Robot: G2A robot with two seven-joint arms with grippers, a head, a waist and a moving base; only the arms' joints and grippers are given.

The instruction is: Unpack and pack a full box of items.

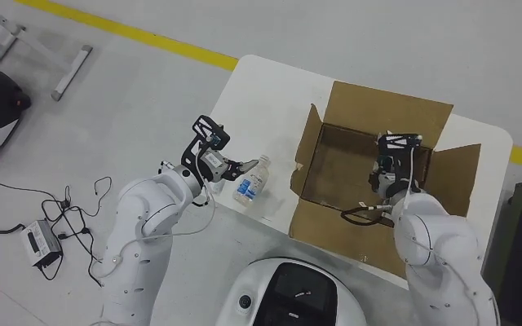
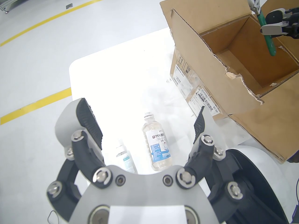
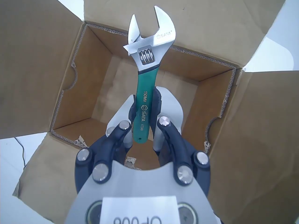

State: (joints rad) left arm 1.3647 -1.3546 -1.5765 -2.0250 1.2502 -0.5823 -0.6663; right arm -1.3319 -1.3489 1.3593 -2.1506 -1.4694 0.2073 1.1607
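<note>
Right tool (image 3: 146,101): clenched on the green handle of an adjustable wrench (image 3: 149,47), over the opening of the cardboard box (image 1: 387,106). White lettering along the handle.

Left tool (image 2: 142,108): released, fingers wide apart, near a clear bottle (image 2: 156,145) with a blue-and-white label, flat on the white counter (image 2: 116,75) beside a smaller bottle (image 2: 125,157).

On the box's side, shipping labels (image 2: 205,99) with a barcode.

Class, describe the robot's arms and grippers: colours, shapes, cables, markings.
The arms have rounded glossy white shells. The left gripper and right gripper have a silver plate, black linkages, silver bolts, black pads and a white label. Black cable at right wrist.
</note>
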